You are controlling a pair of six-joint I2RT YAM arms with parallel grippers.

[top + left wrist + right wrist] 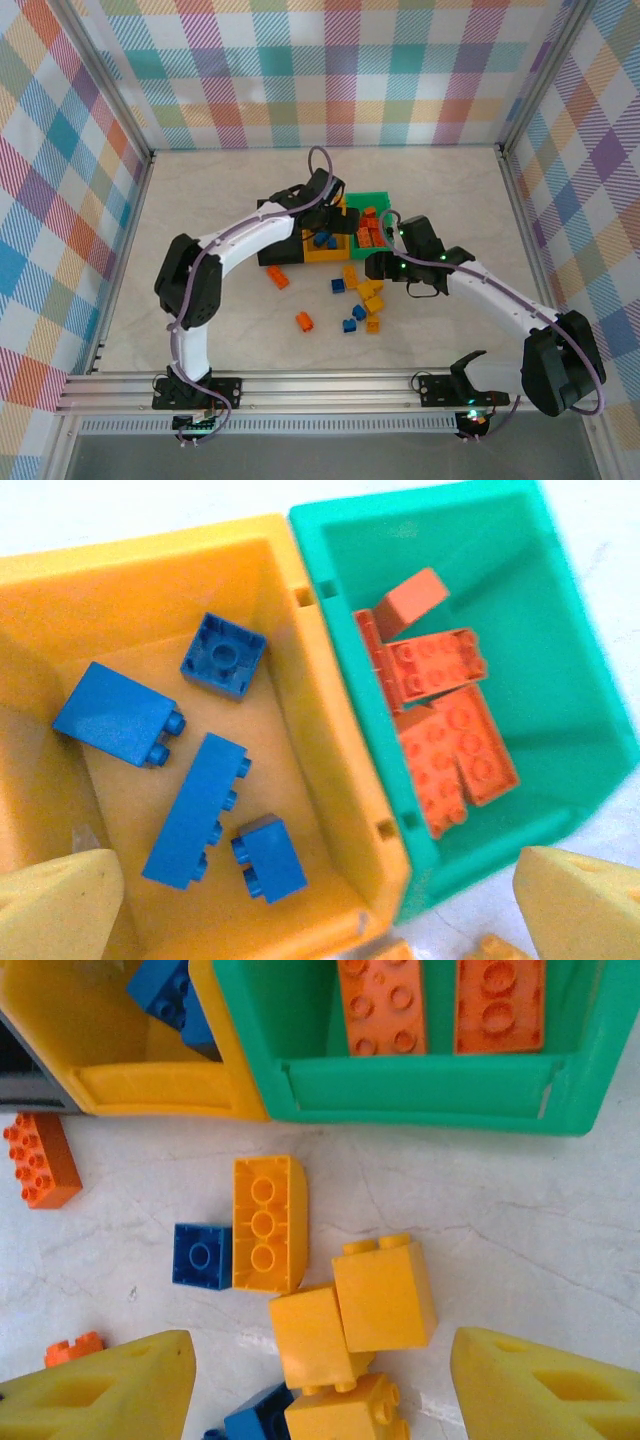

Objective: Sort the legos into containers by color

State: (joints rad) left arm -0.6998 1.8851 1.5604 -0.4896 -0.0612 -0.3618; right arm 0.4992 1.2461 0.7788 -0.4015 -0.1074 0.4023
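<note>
**Both claws wide over the bins and loose bricks**

The left gripper stands wide apart and empty above the yellow-orange bin, where four blue bricks lie. Touching it on the right, the green bin holds orange bricks. The right gripper is spread, gripping nothing, over yellow bricks clustered on the table. Near them, a blue square brick touches a yellow oblong brick.
</note>
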